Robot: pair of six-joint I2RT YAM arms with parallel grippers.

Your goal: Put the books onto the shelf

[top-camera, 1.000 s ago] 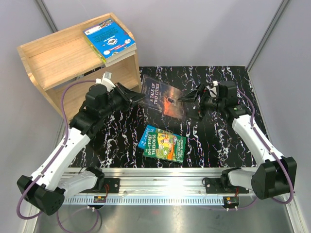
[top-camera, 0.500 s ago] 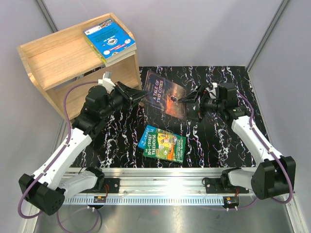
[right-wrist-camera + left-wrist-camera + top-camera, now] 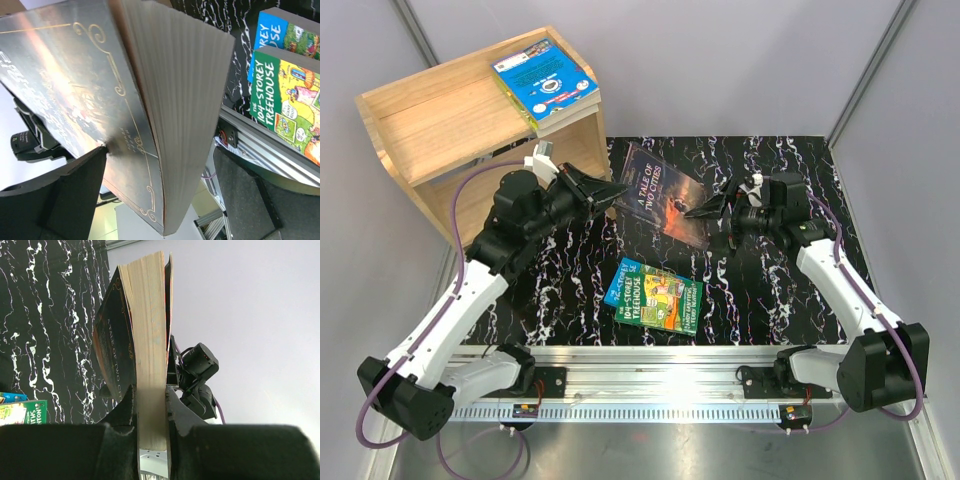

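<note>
Shelf (image 3: 440,130) is far left w/ a blue book (image 3: 545,85) on top. Left gripper (image 3: 612,193) pinches the brown book (image 3: 660,195), "A Tale of Two Cities", mid-table. Right gripper (image 3: 705,225) is spread wide round its right edge. Next, prob.: carry it left to the shelf w/o dropping it. A green book and a blue book lie near; one says "104-Storey Treehouse".

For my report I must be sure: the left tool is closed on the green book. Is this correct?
No. The left tool is closed on the brown book, not the green book, which lies on the table. The left wrist view shows it.
</note>
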